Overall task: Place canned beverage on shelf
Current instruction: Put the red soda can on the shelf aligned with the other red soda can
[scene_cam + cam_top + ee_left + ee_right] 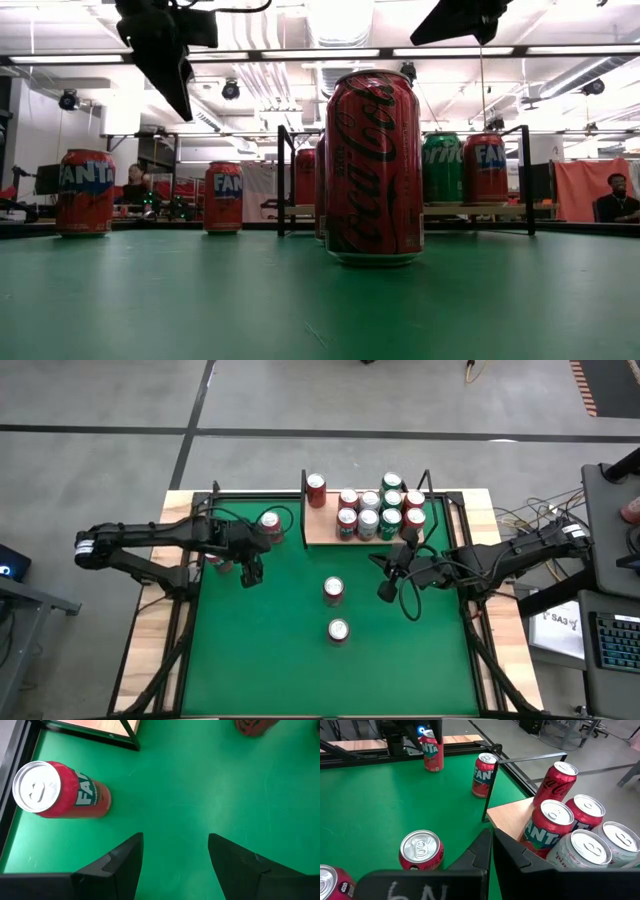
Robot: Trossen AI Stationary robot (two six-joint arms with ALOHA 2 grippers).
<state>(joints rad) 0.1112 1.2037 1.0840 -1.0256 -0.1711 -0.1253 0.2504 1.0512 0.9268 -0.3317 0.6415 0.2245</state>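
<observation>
Reach step: left gripper [175, 862] held over felt beside Fanta can [60, 790], fingers spread, empty. Right gripper [491, 847] pressed together near shelf [322, 535]. Next: can must be grabbed.

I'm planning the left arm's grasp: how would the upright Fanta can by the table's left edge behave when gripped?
The Fanta can looks rigid and smooth, so probably slippery. Tall and narrow, it may tip if nudged high, then roll. The left gripper is open above the felt.

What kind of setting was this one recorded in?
Most likely a robotics lab or workshop: a green felt table on a concrete floor, ceiling strip lights and ducting overhead, a keyboard alongside, and people seated at workstations behind.
</observation>
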